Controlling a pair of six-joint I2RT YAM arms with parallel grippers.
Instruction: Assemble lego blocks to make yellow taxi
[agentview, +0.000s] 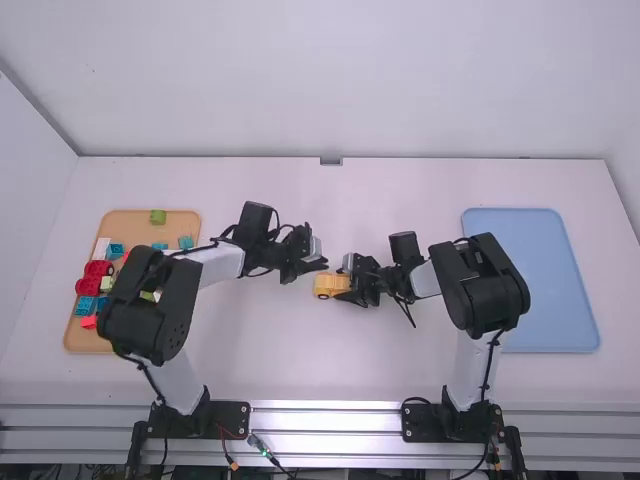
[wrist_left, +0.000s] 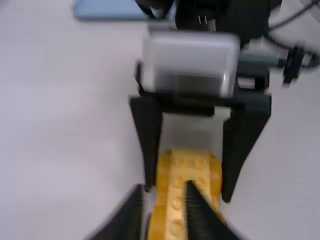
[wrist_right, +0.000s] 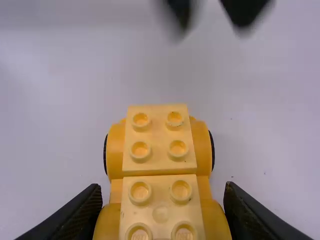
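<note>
Looks nearly done. On the counter (agentview: 330, 360), see yellow wheeled base (wrist_right: 160, 165) already joined, clamped by right fingers (wrist_right: 250, 215); near it, left fingers (wrist_right: 244, 11) nearly shut. Probably needs passing to the left gripper.

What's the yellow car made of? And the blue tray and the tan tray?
The yellow car looks like hard, smooth plastic, with moulded round studs on top. The blue tray seems to be plastic too: one even colour, rounded corners. The tan tray might be wood, from its light brown colour, or just tan plastic.
</note>
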